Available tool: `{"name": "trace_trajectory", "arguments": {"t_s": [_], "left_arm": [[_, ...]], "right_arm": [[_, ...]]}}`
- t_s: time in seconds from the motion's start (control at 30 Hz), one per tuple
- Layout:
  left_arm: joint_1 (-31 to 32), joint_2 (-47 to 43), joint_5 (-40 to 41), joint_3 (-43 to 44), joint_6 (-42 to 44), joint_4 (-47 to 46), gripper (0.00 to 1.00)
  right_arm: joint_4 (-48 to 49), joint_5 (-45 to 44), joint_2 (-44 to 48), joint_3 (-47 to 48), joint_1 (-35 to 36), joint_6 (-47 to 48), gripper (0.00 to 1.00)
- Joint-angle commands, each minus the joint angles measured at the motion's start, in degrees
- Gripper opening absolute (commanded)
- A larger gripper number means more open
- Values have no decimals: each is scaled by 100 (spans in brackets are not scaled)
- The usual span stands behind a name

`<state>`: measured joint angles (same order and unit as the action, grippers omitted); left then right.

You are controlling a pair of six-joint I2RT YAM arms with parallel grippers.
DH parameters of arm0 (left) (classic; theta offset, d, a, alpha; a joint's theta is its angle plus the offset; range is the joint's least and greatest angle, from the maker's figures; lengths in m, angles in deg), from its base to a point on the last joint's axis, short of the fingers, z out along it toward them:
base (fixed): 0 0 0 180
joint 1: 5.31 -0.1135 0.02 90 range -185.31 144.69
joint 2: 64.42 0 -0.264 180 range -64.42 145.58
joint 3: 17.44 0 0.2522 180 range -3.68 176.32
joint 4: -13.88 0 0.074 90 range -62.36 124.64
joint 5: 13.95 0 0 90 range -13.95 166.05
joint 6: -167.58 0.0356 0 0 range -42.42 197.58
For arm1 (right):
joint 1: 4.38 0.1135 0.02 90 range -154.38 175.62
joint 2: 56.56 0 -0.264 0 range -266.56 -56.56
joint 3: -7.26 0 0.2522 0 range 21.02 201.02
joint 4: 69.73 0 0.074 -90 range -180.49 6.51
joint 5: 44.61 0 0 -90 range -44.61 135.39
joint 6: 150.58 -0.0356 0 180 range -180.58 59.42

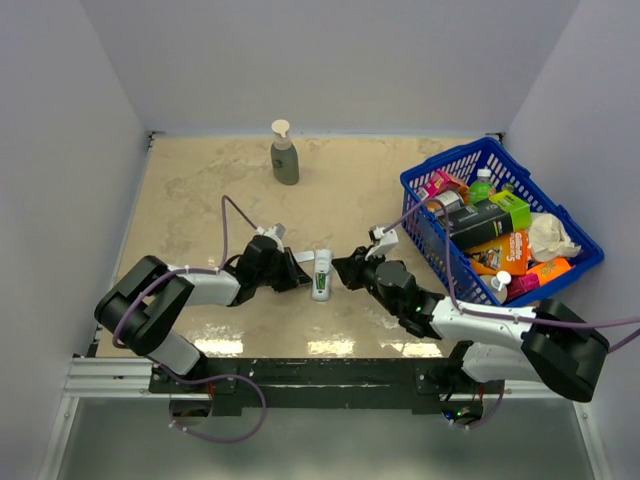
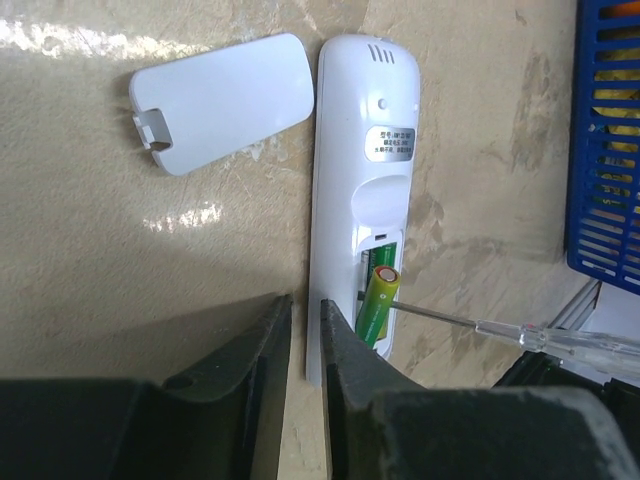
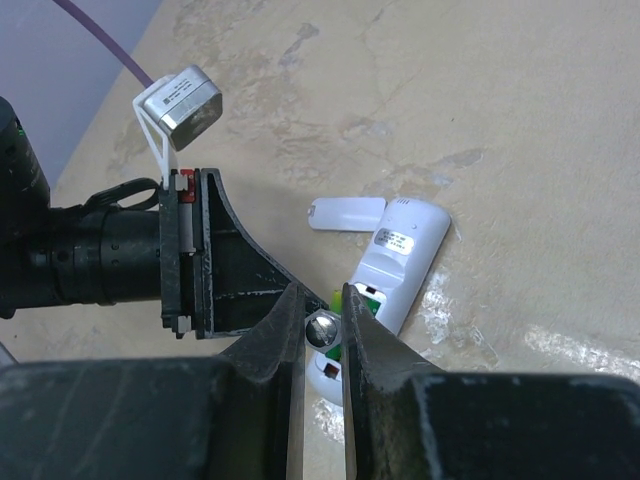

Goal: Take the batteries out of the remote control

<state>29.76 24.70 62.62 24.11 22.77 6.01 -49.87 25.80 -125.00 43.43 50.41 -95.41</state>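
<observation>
Item 1, remote control (image 1: 321, 275): it lies face down on the tabletop (image 1: 200, 190), roughly midway between the two arms. Its back is up and the battery recess is uncovered. The detached white cover (image 2: 225, 100) lies flat on the tabletop just beside the remote's far end, apart from it.

Item 2, batteries: one green battery (image 2: 378, 305) stands tilted in the recess, its gold-capped end raised clear of the remote's back and its other end still down inside. The left wrist view does not show whether a second cell lies beneath it.

Item 3, left claw (image 2: 305, 300): narrow, with a slim gap between the fingers. The right-hand finger overlaps the remote's near end, and the other sits over the tabletop just beside its long edge. Bare tabletop shows through the gap, so nothing is pinched.

Item 4, right claw (image 3: 322, 292): closed to a narrow slot around a slim screwdriver (image 2: 520, 332) with a clear handle. The round butt of the handle shows between the fingers in the right wrist view. The metal tip reaches in from the right and meets the raised battery near its top.

Item 5, surroundings: a blue basket (image 1: 420, 190) of packaged goods stands at the right, well apart from the remote. A pump bottle (image 1: 285, 155) stands near the back wall.
</observation>
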Motion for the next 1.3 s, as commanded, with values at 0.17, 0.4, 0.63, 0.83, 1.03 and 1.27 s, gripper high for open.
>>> {"name": "trace_trajectory", "arguments": {"t_s": [0.17, 0.4, 0.63, 0.83, 1.03, 1.27], "left_arm": [[255, -158, 42, 525, 374, 817, 25], [246, -386, 341, 657, 435, 1301, 25], [237, -571, 604, 842, 550, 1758, 26], [211, -764, 737, 930, 585, 2039, 27], [-87, -1229, 554, 983, 717, 2565, 31], [-501, -2284, 728, 877, 1130, 3164, 49]], "right_arm": [[-989, 580, -152, 518, 94, 29, 0], [-1157, 562, -152, 650, 85, 90, 0], [-1271, 580, -90, 764, 94, 125, 0], [-1481, 483, -46, 870, 94, 240, 0], [-1693, 536, -152, 993, 94, 223, 0], [-1825, 448, -64, 1169, 85, 213, 0]]}}
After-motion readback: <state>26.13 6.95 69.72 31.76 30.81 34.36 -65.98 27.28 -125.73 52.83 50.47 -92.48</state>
